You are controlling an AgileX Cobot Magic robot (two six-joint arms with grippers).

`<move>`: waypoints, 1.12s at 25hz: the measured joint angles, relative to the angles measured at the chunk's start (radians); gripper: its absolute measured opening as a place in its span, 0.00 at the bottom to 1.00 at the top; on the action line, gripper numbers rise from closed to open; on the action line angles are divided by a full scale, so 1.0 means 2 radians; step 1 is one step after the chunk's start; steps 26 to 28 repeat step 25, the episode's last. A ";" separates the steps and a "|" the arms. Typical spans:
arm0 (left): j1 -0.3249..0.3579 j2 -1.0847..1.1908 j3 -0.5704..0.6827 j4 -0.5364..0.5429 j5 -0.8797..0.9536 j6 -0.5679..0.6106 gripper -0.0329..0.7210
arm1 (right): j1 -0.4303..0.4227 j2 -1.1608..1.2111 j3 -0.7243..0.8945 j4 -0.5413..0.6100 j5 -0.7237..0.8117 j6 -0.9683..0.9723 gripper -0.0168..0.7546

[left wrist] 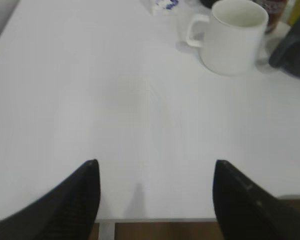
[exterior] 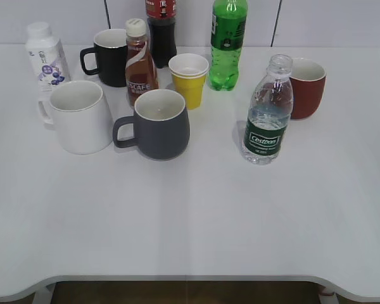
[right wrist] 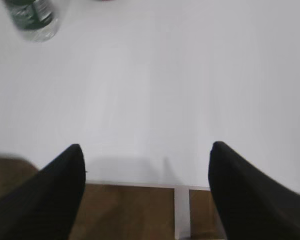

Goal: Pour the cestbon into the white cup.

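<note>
Exterior view gives us the cestbon (exterior: 267,114) upright and capless nearest us at about 2 o'clock on the table (exterior: 190,221), its dark green label reading "Cestbon" in white, with the white cup (exterior: 79,116) at about 10 o'clock beside a dark grey mug (exterior: 159,123). Farther back we read "SCAFE" on a brown coffee bottle (exterior: 140,63); the green soda bottle (exterior: 227,43) label is too small to read. We find the left gripper (left wrist: 155,192) and right gripper (right wrist: 146,187) spread wide over the near table edge, holding and touching nothing.
</note>
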 joint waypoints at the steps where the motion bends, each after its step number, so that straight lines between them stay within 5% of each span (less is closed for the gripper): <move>1: 0.005 -0.009 0.000 0.000 0.000 0.000 0.74 | -0.009 -0.014 0.000 0.000 0.000 0.000 0.77; 28: 0.007 -0.035 0.000 0.000 -0.001 0.000 0.67 | -0.017 -0.047 0.000 0.003 -0.001 0.000 0.77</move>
